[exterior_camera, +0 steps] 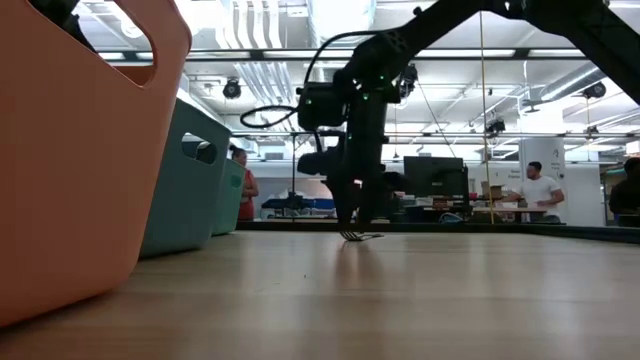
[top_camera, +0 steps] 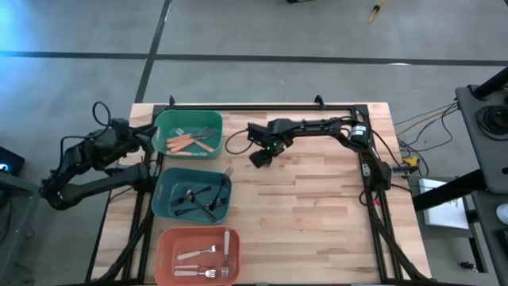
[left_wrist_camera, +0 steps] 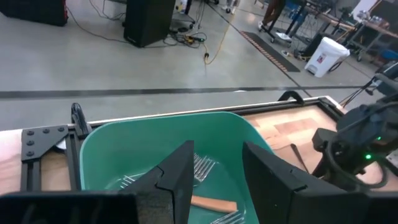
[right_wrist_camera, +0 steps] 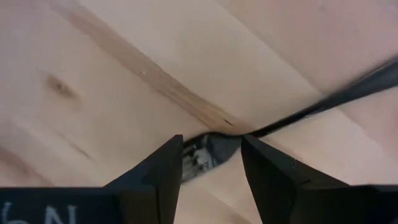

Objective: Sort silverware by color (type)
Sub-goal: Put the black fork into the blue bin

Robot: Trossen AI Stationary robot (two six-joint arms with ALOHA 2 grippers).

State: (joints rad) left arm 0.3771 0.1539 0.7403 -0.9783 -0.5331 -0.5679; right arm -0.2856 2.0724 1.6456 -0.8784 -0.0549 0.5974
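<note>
Your right gripper (right_wrist_camera: 211, 163) is down at the table (top_camera: 317, 206), fingers spread around the head of a black fork (right_wrist_camera: 214, 147) lying flat between them, its dark handle running away beyond the pads; you appear to be at the pick step, so the next move likely calls for closing squarely on it, then lifting toward the teal bin (top_camera: 163, 205) off to the gripper's side; the green bin (top_camera: 163, 125) stands nearer; your left gripper (left_wrist_camera: 214, 180) waits parted beside that green bin; nothing blocks the path.
</note>
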